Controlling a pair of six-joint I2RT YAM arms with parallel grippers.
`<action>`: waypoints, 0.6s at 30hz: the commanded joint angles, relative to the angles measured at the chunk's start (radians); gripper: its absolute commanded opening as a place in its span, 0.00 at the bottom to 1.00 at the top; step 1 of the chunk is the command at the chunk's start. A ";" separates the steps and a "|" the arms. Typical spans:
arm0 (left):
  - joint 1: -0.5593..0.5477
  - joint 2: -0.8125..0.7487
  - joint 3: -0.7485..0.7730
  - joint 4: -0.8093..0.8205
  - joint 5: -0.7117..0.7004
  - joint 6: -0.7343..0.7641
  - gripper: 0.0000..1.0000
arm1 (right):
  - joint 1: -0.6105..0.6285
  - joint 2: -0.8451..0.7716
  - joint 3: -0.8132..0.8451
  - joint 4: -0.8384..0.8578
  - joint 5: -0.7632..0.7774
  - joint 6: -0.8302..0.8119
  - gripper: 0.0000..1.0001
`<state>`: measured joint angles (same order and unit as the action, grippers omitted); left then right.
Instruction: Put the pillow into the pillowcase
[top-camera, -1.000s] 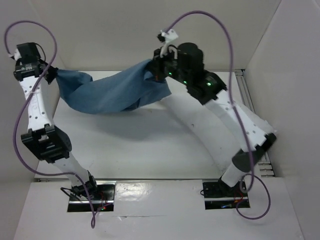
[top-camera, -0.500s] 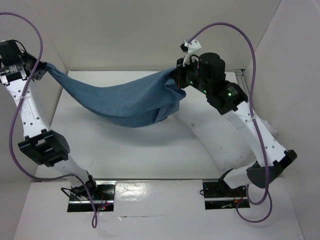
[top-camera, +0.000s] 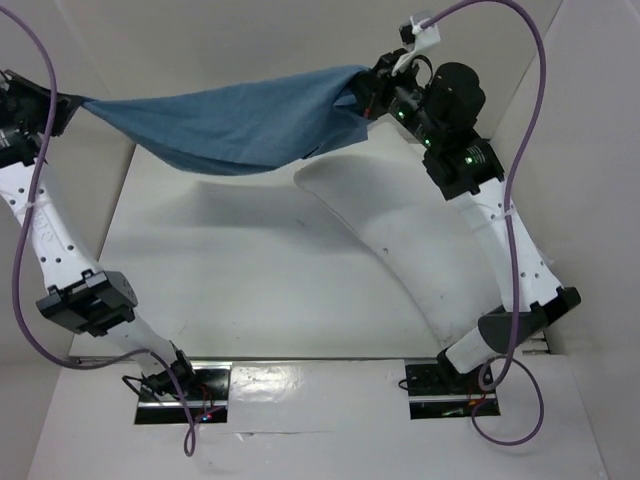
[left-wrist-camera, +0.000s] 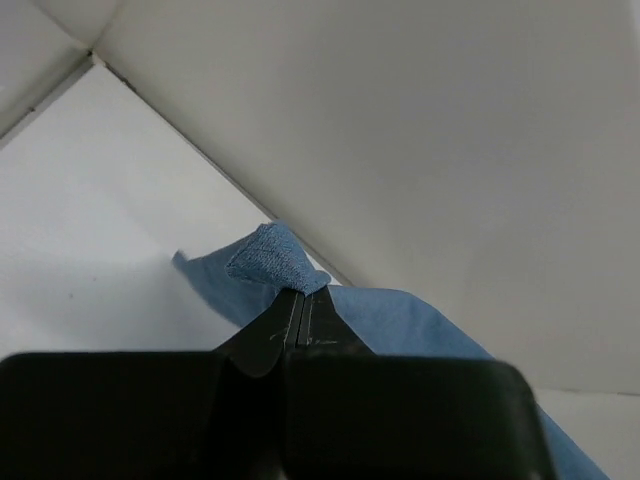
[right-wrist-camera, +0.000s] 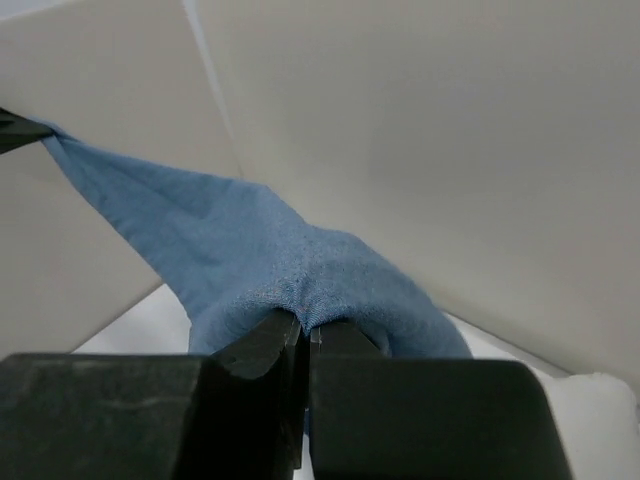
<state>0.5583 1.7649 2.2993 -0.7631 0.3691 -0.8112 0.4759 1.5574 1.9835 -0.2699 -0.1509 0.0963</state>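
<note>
The dusty-blue pillowcase (top-camera: 230, 120) hangs stretched in the air between my two grippers, sagging a little in the middle, clear of the table. My left gripper (top-camera: 70, 100) is shut on its left corner, seen in the left wrist view as a blue tuft (left-wrist-camera: 275, 255) sticking out past the closed gripper (left-wrist-camera: 303, 292). My right gripper (top-camera: 365, 95) is shut on its bunched right end, which also shows in the right wrist view (right-wrist-camera: 260, 250) above the closed gripper (right-wrist-camera: 305, 325). The white pillow (top-camera: 390, 250) lies on the table at the right, partly under my right arm, below the pillowcase's right end.
White enclosure walls (top-camera: 250, 50) stand close behind and to both sides of the raised grippers. Purple cables (top-camera: 520, 150) loop from each wrist. The white table (top-camera: 220, 280) spreads under the cloth. A metal rail (top-camera: 535, 340) runs along the table's right edge.
Both grippers have risen and moved apart. The pillowcase went from a slack bundle hanging low to a taut span held high near the back wall.
</note>
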 joint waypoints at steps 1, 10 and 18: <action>0.060 -0.136 -0.079 0.082 0.018 -0.019 0.00 | 0.019 -0.136 -0.090 0.083 -0.090 0.037 0.00; 0.088 -0.516 -0.753 0.065 -0.168 0.037 0.68 | 0.131 -0.364 -0.681 -0.057 -0.174 0.169 0.04; -0.001 -0.469 -0.784 0.082 -0.096 0.112 0.95 | 0.280 -0.329 -0.723 -0.409 0.097 0.209 0.88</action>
<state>0.6102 1.3060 1.4921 -0.7502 0.2382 -0.7567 0.7391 1.2606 1.1854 -0.5411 -0.2348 0.2699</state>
